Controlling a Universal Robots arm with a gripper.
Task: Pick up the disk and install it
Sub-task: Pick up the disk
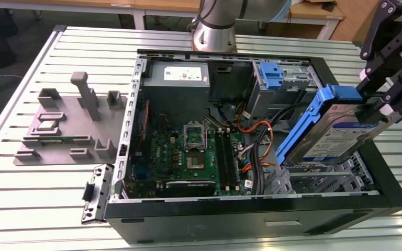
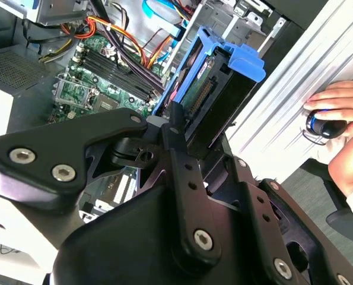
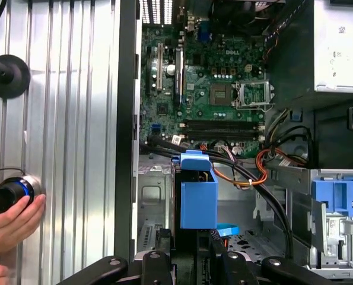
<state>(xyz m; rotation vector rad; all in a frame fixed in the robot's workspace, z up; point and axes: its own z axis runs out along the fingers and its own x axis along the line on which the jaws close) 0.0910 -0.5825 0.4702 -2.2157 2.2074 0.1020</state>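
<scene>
Clamps the disk (image 1: 334, 130) by its upper end in the gripper (image 1: 374, 107), holds it tilted over the open computer case (image 1: 257, 214), long axis running one o'clock to seven o'clock in the exterior view, lower end nearest the drive bay (image 1: 320, 180).

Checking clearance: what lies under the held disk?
The disk, tilted in the gripper, hangs over the metal drive bay; orange and black cables run beside its lower end. The bay floor directly beneath is hidden by the disk.
</scene>
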